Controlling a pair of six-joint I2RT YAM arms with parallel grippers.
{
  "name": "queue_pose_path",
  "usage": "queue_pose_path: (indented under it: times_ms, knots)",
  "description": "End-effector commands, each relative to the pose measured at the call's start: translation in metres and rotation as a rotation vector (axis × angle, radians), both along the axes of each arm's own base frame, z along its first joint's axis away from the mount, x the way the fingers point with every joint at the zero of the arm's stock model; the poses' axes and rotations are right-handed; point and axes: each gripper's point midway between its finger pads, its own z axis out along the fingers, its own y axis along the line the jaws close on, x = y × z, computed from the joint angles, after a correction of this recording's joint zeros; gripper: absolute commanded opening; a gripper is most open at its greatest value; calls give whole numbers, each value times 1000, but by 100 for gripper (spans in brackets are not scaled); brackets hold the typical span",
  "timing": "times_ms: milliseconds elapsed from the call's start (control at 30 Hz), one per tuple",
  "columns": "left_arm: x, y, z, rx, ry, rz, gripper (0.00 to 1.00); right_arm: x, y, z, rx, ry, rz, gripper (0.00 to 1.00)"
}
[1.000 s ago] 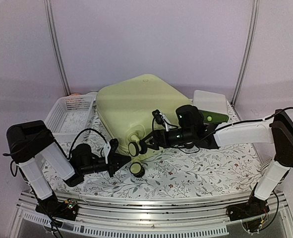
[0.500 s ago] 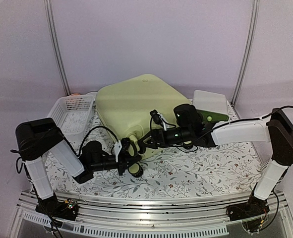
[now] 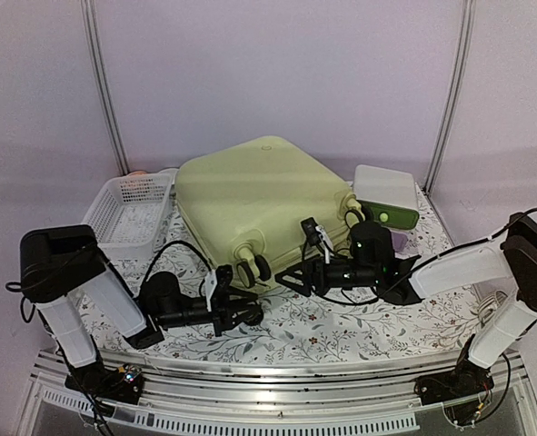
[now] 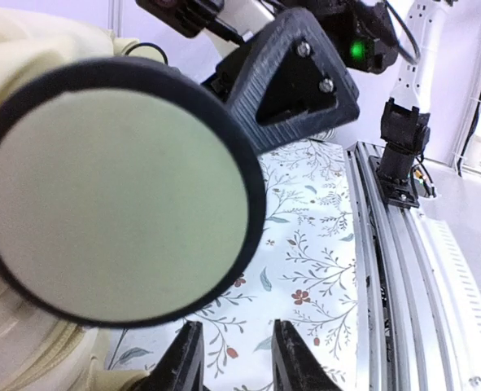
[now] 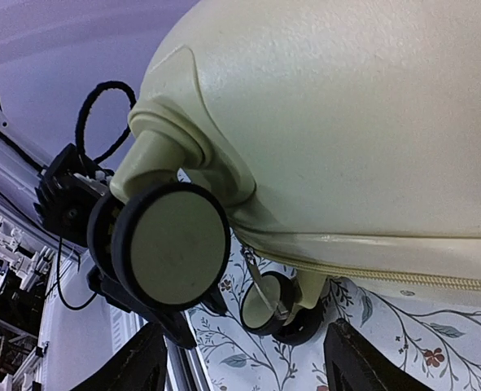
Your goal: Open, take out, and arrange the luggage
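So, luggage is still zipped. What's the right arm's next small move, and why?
Probably ease the right gripper forward onto the zipper pull and close. The luggage is shut, the jaws stand open and empty, and what looks like the pull hangs just ahead, by the lower wheel.

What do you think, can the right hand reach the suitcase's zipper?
Probably yes. The right hand is open just in front of the luggage, and its camera shows the zipper seam close ahead with nothing blocking it.
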Motion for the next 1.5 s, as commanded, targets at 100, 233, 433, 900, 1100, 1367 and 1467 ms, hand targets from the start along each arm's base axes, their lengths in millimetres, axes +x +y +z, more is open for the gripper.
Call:
queue_pose_path:
  times_ms: [100,233,433,900,1100,1367,1467]
  knots:
    - [-2,17,2,26,33,77,32,-7,-9,6,91,-142,-44,69]
    - [-3,33,12,-1,47,138,32,6,-1,-10,70,-125,-112,66]
    - [1,46,17,57,100,208,32,-5,27,-22,62,-147,11,68]
    - [12,91,66,-42,133,417,33,-4,38,-29,233,-204,-11,58]
    - [10,102,94,-104,144,443,39,-3,40,-41,228,-201,-23,58]
    - [14,101,106,-123,195,461,42,1,51,-49,240,-199,-22,58]
    - [17,99,106,-102,208,475,43,4,56,-52,236,-205,-25,57]
